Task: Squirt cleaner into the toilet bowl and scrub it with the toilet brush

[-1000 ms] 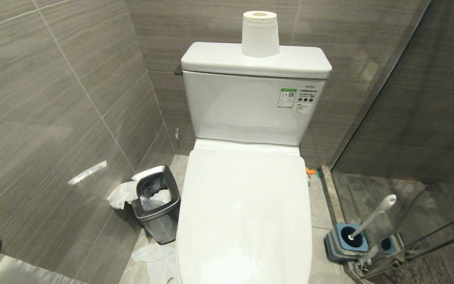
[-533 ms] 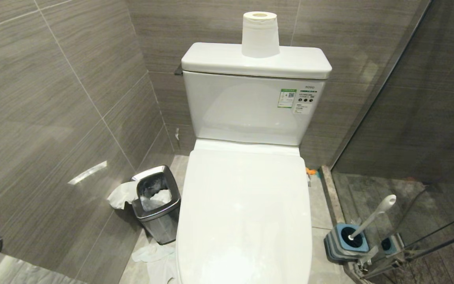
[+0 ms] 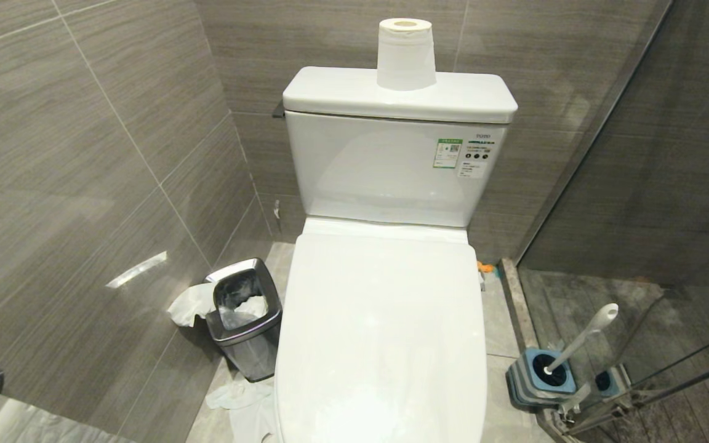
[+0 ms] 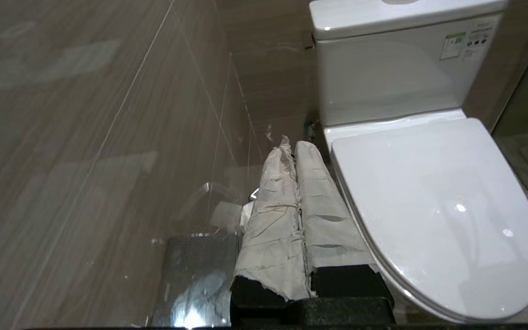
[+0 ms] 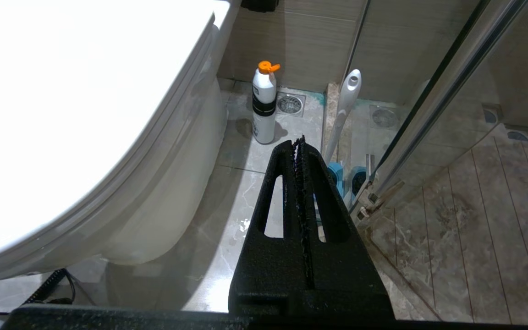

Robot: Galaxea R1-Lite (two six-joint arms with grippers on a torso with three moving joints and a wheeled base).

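Observation:
The white toilet bowl [image 3: 385,332] has its lid down, so the basin is hidden. The toilet brush [image 3: 582,338] leans in its blue holder [image 3: 539,375] on the floor to the right, bristles hidden. No cleaner liquid shows; a white bottle with an orange cap [image 5: 264,105] stands on the floor beside the toilet's base. My left gripper [image 4: 294,145], its fingers wrapped in pale tape, is shut and empty beside the toilet lid [image 4: 433,206], above the bin. My right gripper [image 5: 299,142] is shut and empty over the floor, short of the brush handle [image 5: 344,110]. Neither arm shows in the head view.
A steel waste bin [image 3: 245,317] with tissue stands left of the toilet, with more tissue [image 3: 237,400] on the floor. A paper roll [image 3: 405,54] sits on the tank. A glass shower partition [image 3: 637,184] closes the right side and a tiled wall the left.
Toilet, brush and bin stand as before. The pale shape in the lower left corner of the head view has not moved either.

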